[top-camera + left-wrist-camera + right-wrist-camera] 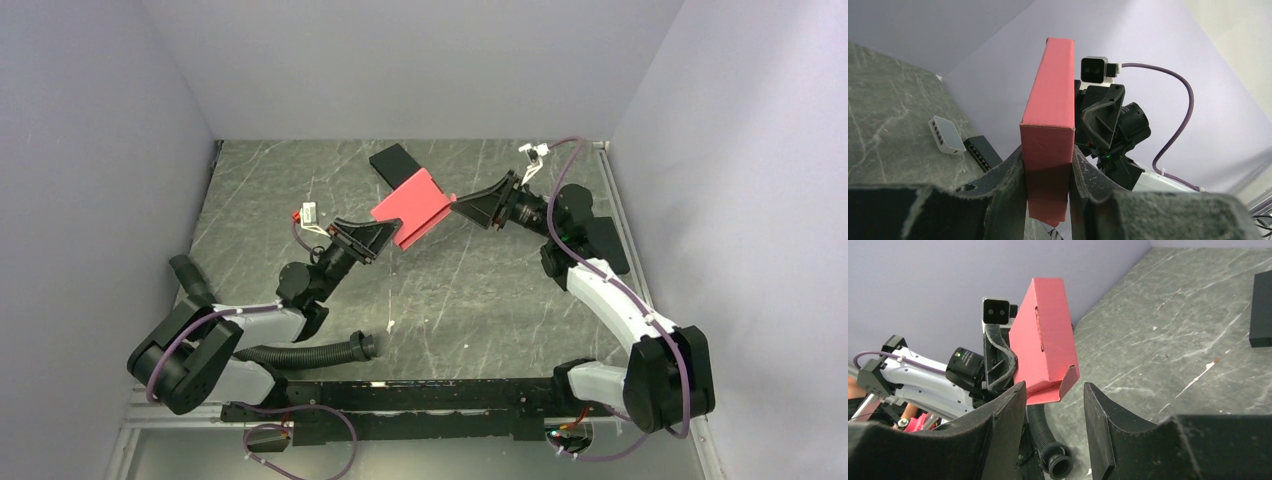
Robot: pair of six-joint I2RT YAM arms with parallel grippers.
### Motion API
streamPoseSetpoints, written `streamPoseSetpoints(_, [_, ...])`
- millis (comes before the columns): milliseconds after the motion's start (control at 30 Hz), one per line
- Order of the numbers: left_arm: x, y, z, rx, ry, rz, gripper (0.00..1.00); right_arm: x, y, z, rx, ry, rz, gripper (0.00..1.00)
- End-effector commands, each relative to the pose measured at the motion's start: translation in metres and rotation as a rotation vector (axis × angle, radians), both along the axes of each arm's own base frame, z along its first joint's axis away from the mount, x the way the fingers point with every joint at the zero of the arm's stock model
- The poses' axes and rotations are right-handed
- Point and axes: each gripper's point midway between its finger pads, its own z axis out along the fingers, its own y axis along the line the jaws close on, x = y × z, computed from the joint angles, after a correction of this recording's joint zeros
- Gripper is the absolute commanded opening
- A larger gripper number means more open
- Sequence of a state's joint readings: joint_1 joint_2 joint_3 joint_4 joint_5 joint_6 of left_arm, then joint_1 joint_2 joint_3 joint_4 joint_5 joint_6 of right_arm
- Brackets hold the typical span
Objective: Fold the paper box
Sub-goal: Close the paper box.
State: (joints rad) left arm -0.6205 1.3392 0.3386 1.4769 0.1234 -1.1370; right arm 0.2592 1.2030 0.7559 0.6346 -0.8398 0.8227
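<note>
Noted over mid-bench, toward the far side: paper box (412, 207), raised clear of the bench (500, 300) and spanning the gap between the two arms. Formed into a flat rectangular shell along most of its length. One small end flap seen loose at the right-hand end from the right wrist.

Left end effector (392, 240) clamped on the near-left end of the box, fingers pressed flat against both broad faces. Judged a holding grip, for steadying the shell during work on the opposite end.

Right end effector (458, 205) at the far-right end, standing open. Fingers set to either side of the loose flap with clear space on one side, nothing pinched. Judged placed there for tucking or pressing that flap home.

Counted:
- paper box, one
- end effectors, two
- black flat boxes (393, 163), two, flat on the bench, one just beyond the paper box and one by the right arm
- small white block (946, 135), one, on the bench, seen from the left wrist only
- black corrugated hose (300, 352), one, near the arm bases
</note>
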Motion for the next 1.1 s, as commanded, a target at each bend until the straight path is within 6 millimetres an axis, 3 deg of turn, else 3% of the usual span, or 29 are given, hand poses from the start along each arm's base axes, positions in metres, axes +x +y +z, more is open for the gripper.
streamPoseSetpoints(0, [-0.006, 0.005, 0.033, -0.058, -0.109, 0.018, 0.04, 0.003, 0.002, 0.000, -0.008, -0.016, -0.023, 0.49])
streamPoseSetpoints(200, [-0.006, 0.008, 0.032, -0.065, -0.099, 0.029, 0.04, 0.004, -0.001, 0.000, -0.039, -0.054, -0.031, 0.48])
streamPoseSetpoints(500, [-0.008, 0.008, 0.029, -0.061, -0.095, 0.022, 0.04, 0.004, -0.018, 0.024, 0.094, 0.001, -0.045, 0.45])
streamPoseSetpoints(900, [-0.016, 0.006, 0.034, -0.010, -0.175, 0.022, 0.04, 0.028, -0.017, 0.006, 0.318, 0.417, -0.063, 0.40])
streamPoseSetpoints(1067, [-0.013, 0.012, 0.039, 0.023, -0.236, 0.092, 0.03, 0.032, -0.017, -0.010, 0.382, 0.570, -0.058, 0.62])
